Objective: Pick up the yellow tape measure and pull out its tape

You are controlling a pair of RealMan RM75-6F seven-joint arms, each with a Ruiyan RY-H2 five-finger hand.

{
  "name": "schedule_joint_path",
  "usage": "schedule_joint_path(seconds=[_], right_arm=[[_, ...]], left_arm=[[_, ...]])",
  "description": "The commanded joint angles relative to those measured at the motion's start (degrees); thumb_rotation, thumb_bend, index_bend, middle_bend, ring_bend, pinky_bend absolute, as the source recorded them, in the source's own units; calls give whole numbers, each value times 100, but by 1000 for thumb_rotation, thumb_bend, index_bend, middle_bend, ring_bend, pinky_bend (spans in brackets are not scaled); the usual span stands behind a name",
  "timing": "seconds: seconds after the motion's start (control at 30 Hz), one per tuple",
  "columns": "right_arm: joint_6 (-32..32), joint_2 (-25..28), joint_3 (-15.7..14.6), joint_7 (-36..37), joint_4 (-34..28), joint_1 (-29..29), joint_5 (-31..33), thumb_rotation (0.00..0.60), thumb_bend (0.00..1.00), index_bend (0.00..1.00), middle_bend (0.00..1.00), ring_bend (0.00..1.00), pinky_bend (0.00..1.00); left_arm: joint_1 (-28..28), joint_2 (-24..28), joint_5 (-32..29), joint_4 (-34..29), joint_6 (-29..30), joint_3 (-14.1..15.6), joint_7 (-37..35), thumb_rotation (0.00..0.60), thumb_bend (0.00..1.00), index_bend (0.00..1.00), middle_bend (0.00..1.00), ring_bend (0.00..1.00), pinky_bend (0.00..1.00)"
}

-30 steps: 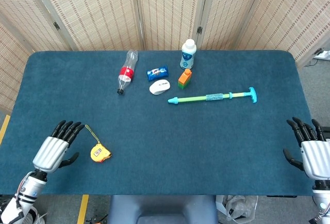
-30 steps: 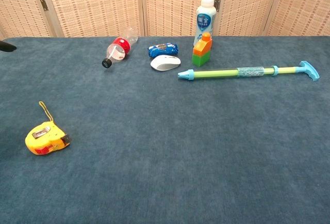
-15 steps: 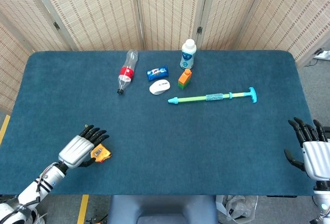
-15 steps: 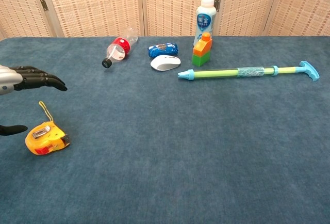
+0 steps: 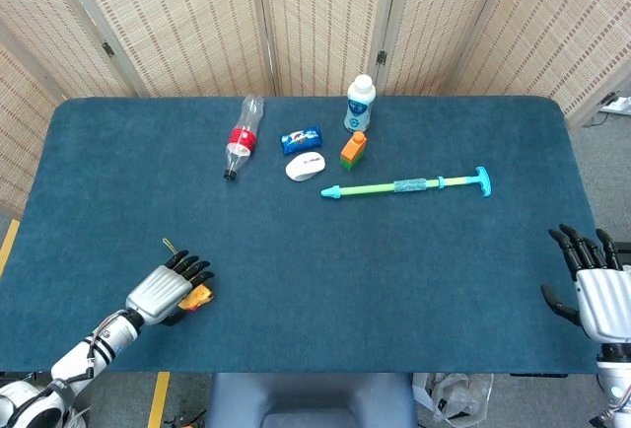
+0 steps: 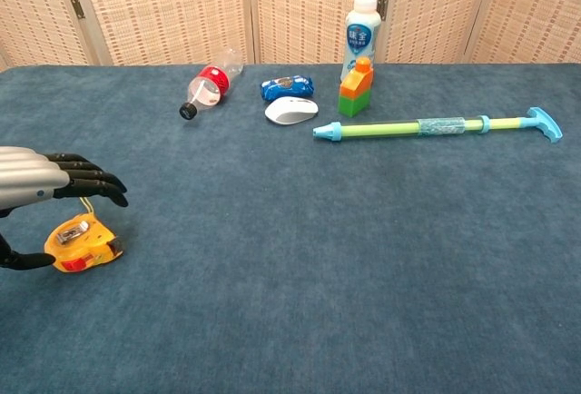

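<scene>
We see the blue felt-like table (image 5: 394, 280). The left hand (image 5: 168, 290), silver-backed with black fingers spread, hovers over the yellow tape measure (image 6: 82, 244) near the front left edge, holding nothing. The right hand (image 5: 592, 290) rests open, empty, far right.

Woven screen (image 5: 296, 14) behind blue table (image 5: 394, 280); grey floor (image 5: 611, 152).

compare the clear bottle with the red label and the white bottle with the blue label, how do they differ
The clear bottle lies on its side, neck toward the near side of the table; the white bottle stands upright. The clear bottle is see-through with a red label; the white bottle is opaque with a blue label. Both sit at the table's far side.
</scene>
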Motion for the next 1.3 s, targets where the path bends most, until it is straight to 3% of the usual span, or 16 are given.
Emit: schedule_joint_path(seconds=[0.03, 0.47, 0.77, 1.3], right_arm=[[0, -12, -2, 2, 10, 1, -1, 600, 341, 108, 131, 169, 18], [4, -99, -1, 44, 95, -17, 47, 600, 341, 108, 131, 170, 19], [-11, -165, -6, 83, 160, 2, 15, 600, 341, 108, 132, 170, 19], [37, -162, -14, 156, 191, -37, 13, 600, 341, 108, 134, 170, 19]], left_arm=[[-70, -11, -257, 7, -142, 24, 183, 600, 360, 170, 112, 93, 38], [-139, -60, -908, 114, -295, 114, 428, 600, 360, 198, 112, 93, 38], [78, -18, -1154, 184, 47, 240, 368, 600, 361, 204, 112, 95, 38], [87, -391, -1144, 223, 390, 201, 513, 600, 364, 209, 132, 139, 39]])
